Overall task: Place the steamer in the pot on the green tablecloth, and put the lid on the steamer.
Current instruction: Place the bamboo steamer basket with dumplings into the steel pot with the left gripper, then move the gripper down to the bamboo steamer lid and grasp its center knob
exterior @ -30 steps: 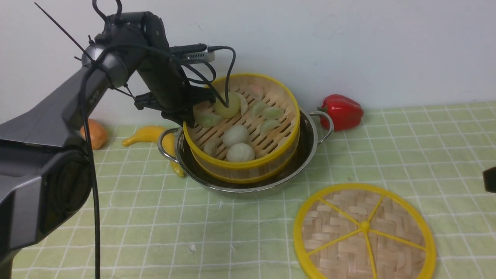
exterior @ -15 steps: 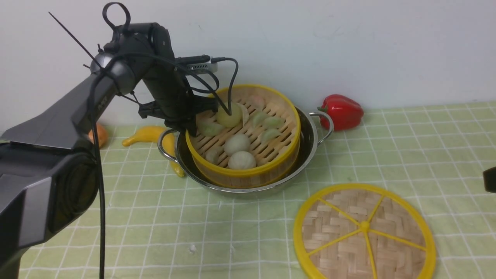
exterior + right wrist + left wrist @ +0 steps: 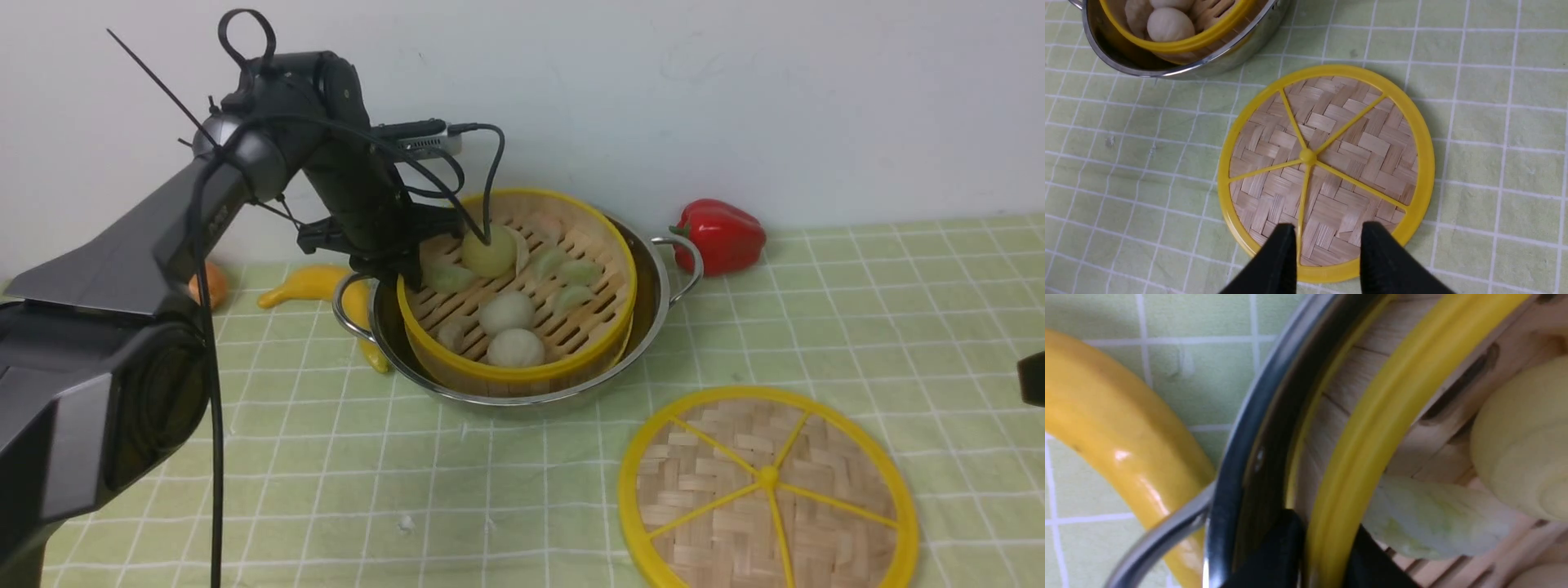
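Now that the steamer [image 3: 543, 314] sits lower in the pot [image 3: 653, 327], our left claw [image 3: 1327, 535] stands parted around its rim [image 3: 1372, 453]; lid [image 3: 718, 514] next.

Right side of green tablecloth [image 3: 816, 318] clear for a pass between red pepper [image 3: 720, 237] and lid [image 3: 767, 482]. Pot's left loop handle [image 3: 347, 306] plus banana [image 3: 314, 286] block low entry there. Right loop handle [image 3: 686, 265] juts toward pepper.

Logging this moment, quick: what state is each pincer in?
Left pincer: astride the bamboo steamer's rim; grip can't be told.
Right pincer: open, holding nothing.
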{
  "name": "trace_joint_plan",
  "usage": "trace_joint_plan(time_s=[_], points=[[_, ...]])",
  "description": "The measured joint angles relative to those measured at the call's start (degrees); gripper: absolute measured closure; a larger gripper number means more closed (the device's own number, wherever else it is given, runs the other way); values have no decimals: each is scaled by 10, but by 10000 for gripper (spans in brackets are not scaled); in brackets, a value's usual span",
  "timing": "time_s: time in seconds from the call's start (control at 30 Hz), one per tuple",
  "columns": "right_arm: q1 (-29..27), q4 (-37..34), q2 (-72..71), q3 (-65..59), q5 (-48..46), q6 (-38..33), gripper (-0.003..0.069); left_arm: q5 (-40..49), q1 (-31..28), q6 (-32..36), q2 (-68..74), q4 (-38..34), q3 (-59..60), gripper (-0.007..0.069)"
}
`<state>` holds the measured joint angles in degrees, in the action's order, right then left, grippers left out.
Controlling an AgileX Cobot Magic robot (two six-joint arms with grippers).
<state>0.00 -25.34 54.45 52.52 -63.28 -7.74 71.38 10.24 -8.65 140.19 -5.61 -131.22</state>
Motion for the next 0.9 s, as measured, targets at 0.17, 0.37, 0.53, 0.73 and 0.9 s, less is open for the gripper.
trace_joint_plan(time_s=[0.17, 0.37, 0.53, 0.73, 0.9], points=[[0, 0, 0, 0, 1, 1, 419, -9, 0, 1, -7, -8, 0, 372], [0, 0, 0, 0, 6, 1, 419, -10, 0, 3, -61, 1, 0, 273], [0, -32, 0, 0, 34, -4, 419, -9, 0, 3, -123, -19, 0, 258], [4, -222, 11, 0, 54, -118, 419, -9, 0, 51, -245, -97, 0, 342], [62, -322, 47, 0, 17, -202, 419, -9, 4, 118, -362, -138, 0, 533]])
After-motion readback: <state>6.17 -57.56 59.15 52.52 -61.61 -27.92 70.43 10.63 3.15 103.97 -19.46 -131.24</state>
